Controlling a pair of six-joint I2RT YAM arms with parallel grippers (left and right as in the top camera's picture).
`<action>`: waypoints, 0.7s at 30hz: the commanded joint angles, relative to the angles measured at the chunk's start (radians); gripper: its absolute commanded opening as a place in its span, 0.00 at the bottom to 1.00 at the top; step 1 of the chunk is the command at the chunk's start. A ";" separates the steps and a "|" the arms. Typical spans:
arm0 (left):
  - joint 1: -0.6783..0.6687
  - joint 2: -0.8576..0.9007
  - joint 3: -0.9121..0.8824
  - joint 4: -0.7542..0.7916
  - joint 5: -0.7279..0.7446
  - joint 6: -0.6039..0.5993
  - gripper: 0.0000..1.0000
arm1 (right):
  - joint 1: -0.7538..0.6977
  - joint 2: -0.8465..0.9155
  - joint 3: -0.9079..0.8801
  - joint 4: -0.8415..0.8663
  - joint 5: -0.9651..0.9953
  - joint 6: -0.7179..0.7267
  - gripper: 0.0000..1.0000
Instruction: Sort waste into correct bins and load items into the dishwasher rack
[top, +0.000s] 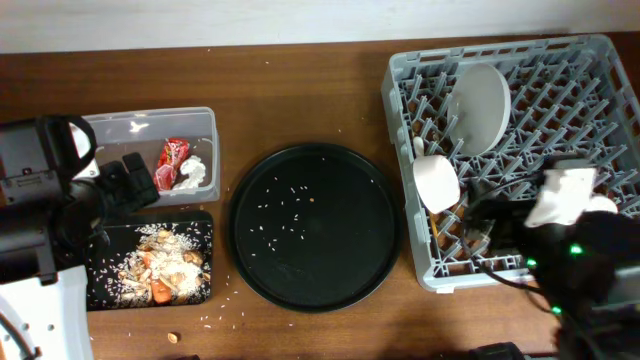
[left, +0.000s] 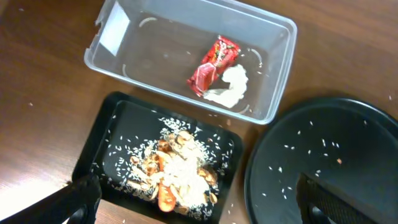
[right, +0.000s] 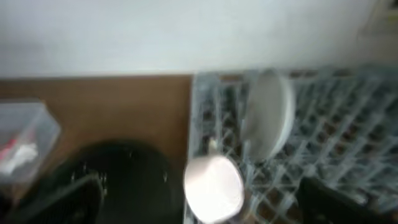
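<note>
Sorting nears its end at a wooden table. The left gripper (left: 196, 190) hangs with its 2 fingers spread wide and nothing between them, above the shallow black rectangular tray (left: 106, 134), which holds the brownish rice-like scraps (left: 183, 174) and the small orange carrot (left: 165, 198). Beside it, the clear rectangular plastic tub (left: 112, 31) contains the red crumpled snack wrapper (left: 213, 65), touching the white crumpled tissue (left: 231, 86). The right gripper (right: 199, 186), seen only in a blurred view, also appears wide open and empty over the large grey pegged dishwasher rack (top: 590, 90), where the pale round plate (top: 478, 108) stands on edge and the white cup (top: 437, 182) lies just below it. The right arm is already high above the pegs and on the move, giving the cup and plate a clear berth.
</note>
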 joint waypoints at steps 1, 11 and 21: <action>0.002 -0.006 0.003 -0.002 0.000 0.009 0.99 | -0.099 -0.295 -0.401 0.175 -0.226 -0.056 0.99; 0.002 -0.006 0.003 -0.002 0.000 0.009 0.99 | -0.103 -0.666 -0.995 0.644 -0.230 -0.056 0.99; -0.052 -0.067 -0.003 -0.005 0.000 0.009 0.99 | -0.103 -0.666 -0.995 0.644 -0.230 -0.056 0.99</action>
